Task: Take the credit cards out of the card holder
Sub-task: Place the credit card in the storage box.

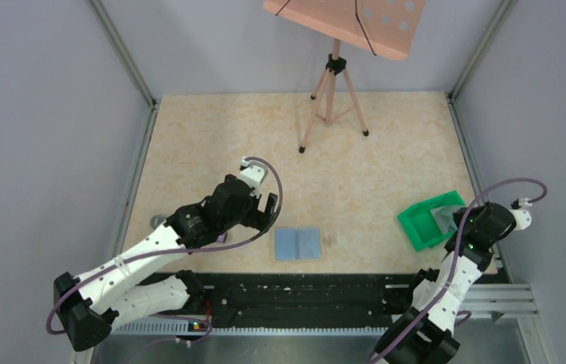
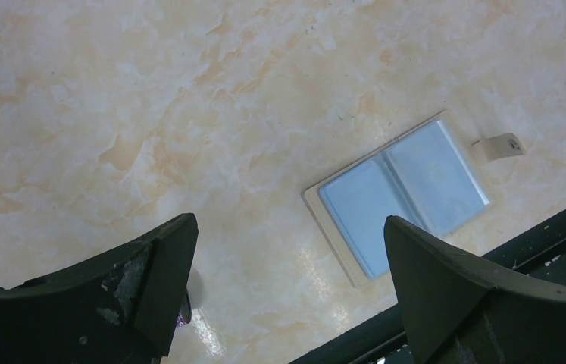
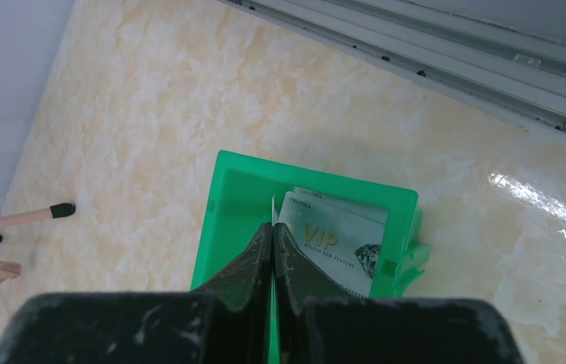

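We judge the unloading near done: the credit cards lean in the green tray below the right gripper, whose jaws are pressed together. The card holder lies open and flat, looking empty, and the left gripper hovers beside it, spread wide. Next we'd check its pockets; the table is bare around it, with the black rail close.

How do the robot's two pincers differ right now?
The left pincer stands wide open and empty; the right pincer is shut tight. The left pincer hangs over the table near the opened card holder, while the right pincer points down into the green tray, where the credit cards lie. Both are dark and scuffed.
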Available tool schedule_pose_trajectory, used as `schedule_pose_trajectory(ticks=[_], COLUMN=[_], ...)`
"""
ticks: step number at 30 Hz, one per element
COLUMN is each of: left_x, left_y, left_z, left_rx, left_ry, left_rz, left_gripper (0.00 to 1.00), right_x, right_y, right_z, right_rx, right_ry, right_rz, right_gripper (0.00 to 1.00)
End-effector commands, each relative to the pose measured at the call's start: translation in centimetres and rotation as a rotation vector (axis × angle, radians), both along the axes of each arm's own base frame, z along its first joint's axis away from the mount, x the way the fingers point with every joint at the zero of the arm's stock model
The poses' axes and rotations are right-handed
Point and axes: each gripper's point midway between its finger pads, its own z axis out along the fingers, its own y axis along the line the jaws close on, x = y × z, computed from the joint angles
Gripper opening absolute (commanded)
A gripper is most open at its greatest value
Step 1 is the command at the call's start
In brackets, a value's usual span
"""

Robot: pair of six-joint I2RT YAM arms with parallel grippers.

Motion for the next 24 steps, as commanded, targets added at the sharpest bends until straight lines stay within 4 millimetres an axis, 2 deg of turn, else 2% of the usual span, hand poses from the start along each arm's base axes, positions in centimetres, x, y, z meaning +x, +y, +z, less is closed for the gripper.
schedule_pose_trajectory(ticks=[1, 13, 24], left_x=[1.2, 1.5, 1.4], left_y=[-0.4, -0.8, -0.3], left_z=[2.5, 2.9, 3.0], left_rx=[-0.026, -0.023, -0.019], left_ry=[-0.063, -0.066, -0.075], left_rz=[0.017, 0.006, 0.018], left_gripper=[0.99, 0.99, 0.99], right_x=[0.9, 1.1, 1.2], right_y=[-0.5, -0.7, -0.8], right_z=[0.3, -0.3, -1.1], right_rx=[-0.028, -0.019, -0.008], right_ry=[-0.052, -0.060, -0.062], right_rz=[0.013, 0.001, -0.005], right_gripper=[0.00, 0.00, 0.00])
